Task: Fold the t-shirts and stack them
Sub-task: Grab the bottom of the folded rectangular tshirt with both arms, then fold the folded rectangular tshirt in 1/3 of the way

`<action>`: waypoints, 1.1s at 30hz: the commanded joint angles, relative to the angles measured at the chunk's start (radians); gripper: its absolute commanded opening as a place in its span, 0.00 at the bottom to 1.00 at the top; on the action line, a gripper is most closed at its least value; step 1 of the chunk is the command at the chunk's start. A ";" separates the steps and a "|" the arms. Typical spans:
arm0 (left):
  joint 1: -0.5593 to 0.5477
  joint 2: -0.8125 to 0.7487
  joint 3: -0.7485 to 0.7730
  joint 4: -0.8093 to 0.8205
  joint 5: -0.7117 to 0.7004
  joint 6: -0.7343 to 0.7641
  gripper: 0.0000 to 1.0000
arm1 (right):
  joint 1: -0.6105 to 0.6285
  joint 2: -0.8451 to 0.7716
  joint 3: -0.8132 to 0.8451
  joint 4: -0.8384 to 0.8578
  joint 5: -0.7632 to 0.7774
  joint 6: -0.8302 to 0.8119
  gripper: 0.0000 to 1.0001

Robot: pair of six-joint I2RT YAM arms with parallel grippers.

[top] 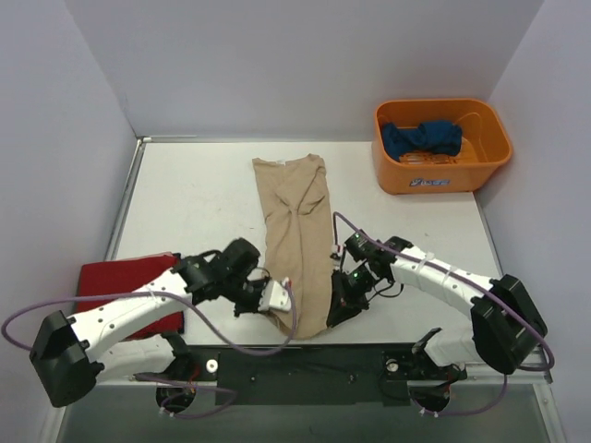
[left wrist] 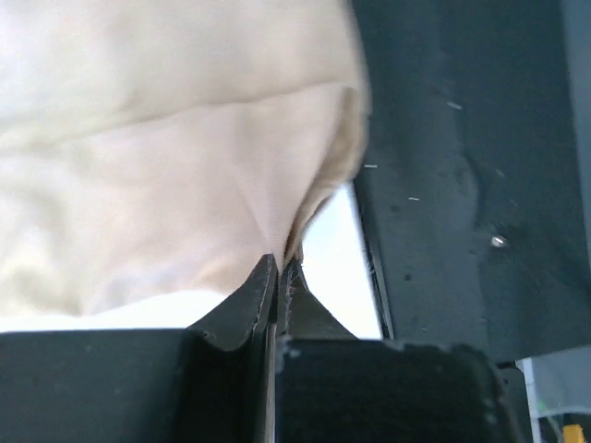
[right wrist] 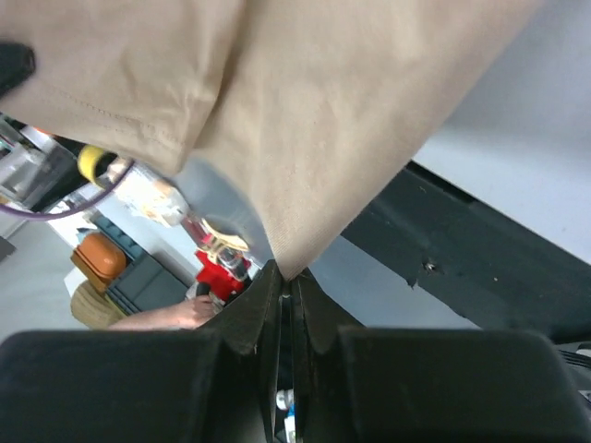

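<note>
While the left gripper (top: 276,298) and right gripper (top: 338,308) clamp the tan tee's (top: 295,221) near corners, it lies lengthwise. The bin's (top: 480,171) label (top: 427,182) is too small to read.

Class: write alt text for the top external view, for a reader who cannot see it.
Two robot arms pinch the near corners of a tan t-shirt on a table, left gripper and right gripper shut on it. A red t-shirt lies at the left edge; a dark blue t-shirt sits in an orange bin, far right.
</note>
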 commanded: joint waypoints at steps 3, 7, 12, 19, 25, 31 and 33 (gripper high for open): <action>0.307 0.144 0.223 -0.052 0.116 -0.143 0.00 | -0.185 0.154 0.301 -0.179 -0.001 -0.152 0.00; 0.433 0.288 0.367 -0.006 0.116 -0.174 0.00 | -0.239 0.341 0.535 -0.205 0.010 -0.216 0.00; 0.513 0.538 0.568 0.011 0.014 -0.154 0.00 | -0.305 0.542 0.741 -0.210 0.055 -0.238 0.00; 0.582 0.793 0.772 0.016 -0.022 -0.141 0.00 | -0.379 0.718 0.960 -0.207 0.105 -0.241 0.00; 0.591 0.897 0.858 0.054 -0.057 -0.157 0.00 | -0.408 0.803 1.023 -0.208 0.128 -0.245 0.00; 0.603 0.946 0.880 0.074 -0.051 -0.192 0.00 | -0.428 0.864 1.075 -0.205 0.125 -0.250 0.00; 0.603 0.963 0.877 0.056 -0.060 -0.195 0.00 | -0.434 0.884 1.089 -0.205 0.128 -0.242 0.00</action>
